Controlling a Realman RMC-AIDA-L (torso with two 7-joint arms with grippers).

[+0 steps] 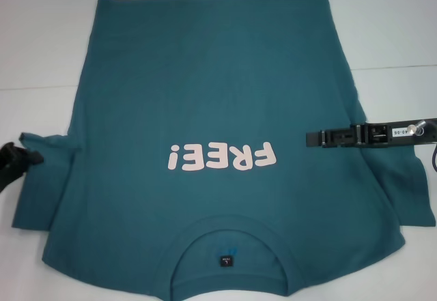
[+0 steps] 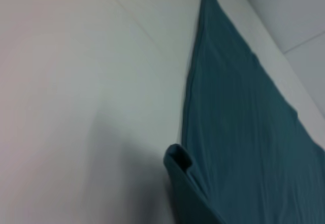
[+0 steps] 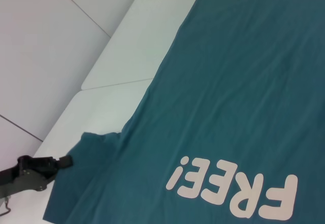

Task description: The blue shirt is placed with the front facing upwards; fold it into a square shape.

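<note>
White table (image 1: 41,35) with thin seams — evenly lit, nothing else.

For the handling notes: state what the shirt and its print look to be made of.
Shirt: soft matte knit, likely cotton; it lies limp, with fine ribbing showing in the left wrist view. Print: smooth, opaque pale pink, flat-edged letters, probably vinyl or ink transfer.

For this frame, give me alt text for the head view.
A blue shirt lies front up on a white table, pink "FREE!" print showing, collar nearest the camera. The left gripper touches its left sleeve; the right gripper reaches over its right side.
</note>
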